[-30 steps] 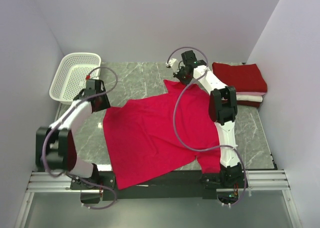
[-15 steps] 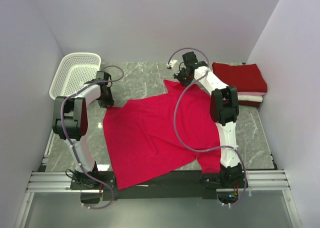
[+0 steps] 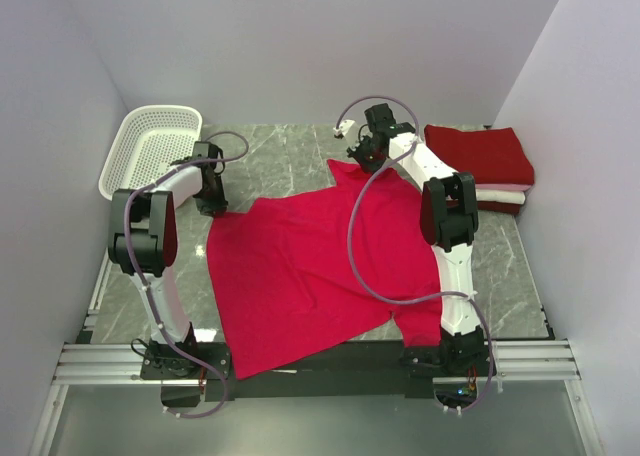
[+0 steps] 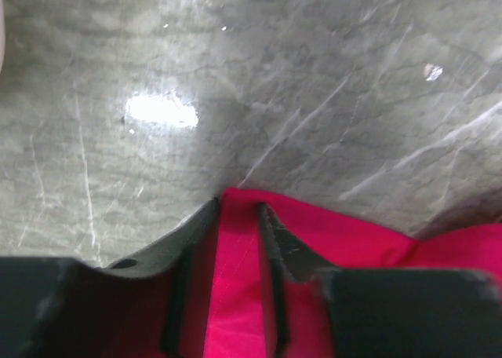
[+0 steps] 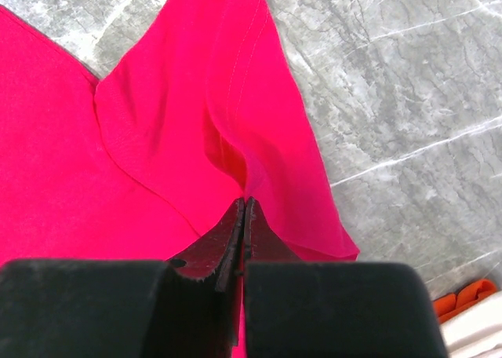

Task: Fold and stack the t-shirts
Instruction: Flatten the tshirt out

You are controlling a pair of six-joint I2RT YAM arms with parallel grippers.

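Note:
A bright pinkish-red t-shirt lies spread over the marble table, its sleeve reaching to the back. My right gripper is at that far sleeve, shut on a puckered fold of the cloth. My left gripper is at the shirt's far left corner. Its jaws stand narrowly apart with the flat red corner lying between them. At the back right a darker crimson t-shirt sits folded on a white t-shirt.
A white lattice basket stands at the back left, just beyond the left arm. Bare marble lies ahead of the left gripper. The folded stack's edge shows at the right wrist view's lower right. Walls close in on three sides.
The left arm has come down onto the shirt's far left corner, and its jaws have narrowed over the cloth. The right gripper has kept its hold on the sleeve.

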